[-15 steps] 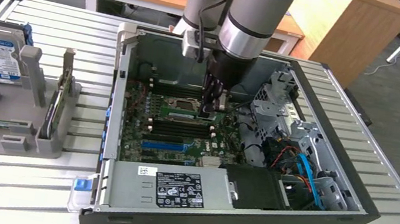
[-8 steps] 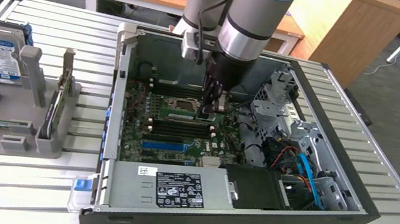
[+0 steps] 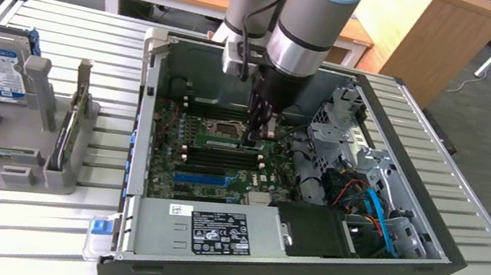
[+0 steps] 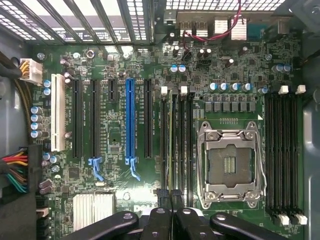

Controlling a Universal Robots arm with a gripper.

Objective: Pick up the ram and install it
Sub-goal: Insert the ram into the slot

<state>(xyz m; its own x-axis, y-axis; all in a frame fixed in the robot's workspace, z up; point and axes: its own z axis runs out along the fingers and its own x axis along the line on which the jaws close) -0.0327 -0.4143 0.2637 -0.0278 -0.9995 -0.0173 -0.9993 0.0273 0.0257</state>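
We find the claw lowered into an open black sheet-metal computer case, which lies on a ribbed aluminium table. Its dark, rounded fingers are drawn together.

The ram is a long, thin green board. It stands on edge in one of the narrow black memory slots of the matte green motherboard. In the wrist view it lies between the blue plastic expansion slot and the square, bright-metal processor socket.

The claw's tips sit at one end of the ram, directly over its upper edge. In the exterior view this is the end toward the exterior view's right. We cannot tell whether the tips pinch the board or only rest against it.

A finned silver heat sink sits near the board's edge.
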